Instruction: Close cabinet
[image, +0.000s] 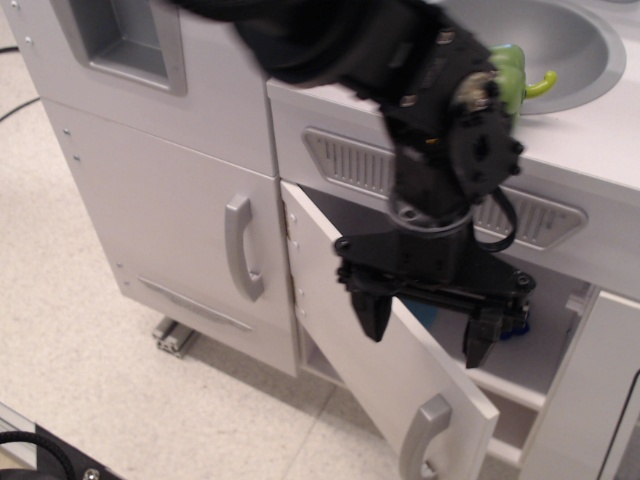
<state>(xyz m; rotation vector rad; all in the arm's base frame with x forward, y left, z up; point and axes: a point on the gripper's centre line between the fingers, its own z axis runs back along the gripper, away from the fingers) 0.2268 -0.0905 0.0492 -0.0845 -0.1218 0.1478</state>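
Cabinet door (385, 340) stands partly ajar, swung out from its hinges (293, 226) on the left edge of the compartment, with its curved grey handle (424, 434) low at the free end near the bottom of the view. The cabinet (545, 345) itself sits under the grey vent strip (520, 205) and the sink (575, 45), where a green pepper (513, 75) lies partly hidden behind the arm. The gripper (428, 325) hangs just above and over the door's top edge, its jaws apart and holding nothing, one finger (373, 310) on the outer side of the panel and the other (481, 340) on the inner, shelf side; whether either finger touches the door cannot be told. A bit of blue (516, 326) shows on the inner shelf behind the right finger. The step in hand looks like pushing the door round towards the opening, and it seems roughly halfway shut. To do it well, the push should come from the outer finger, pressed flat against the panel well out from the hinges where leverage is best, following the door's arc rather than a straight line. The inner finger would need to clear upward before the gap narrows, or it could be pinched against the frame or knock the things on the shelf. To the left, the taller door (160, 220) with its own handle (240, 262) plays no part.
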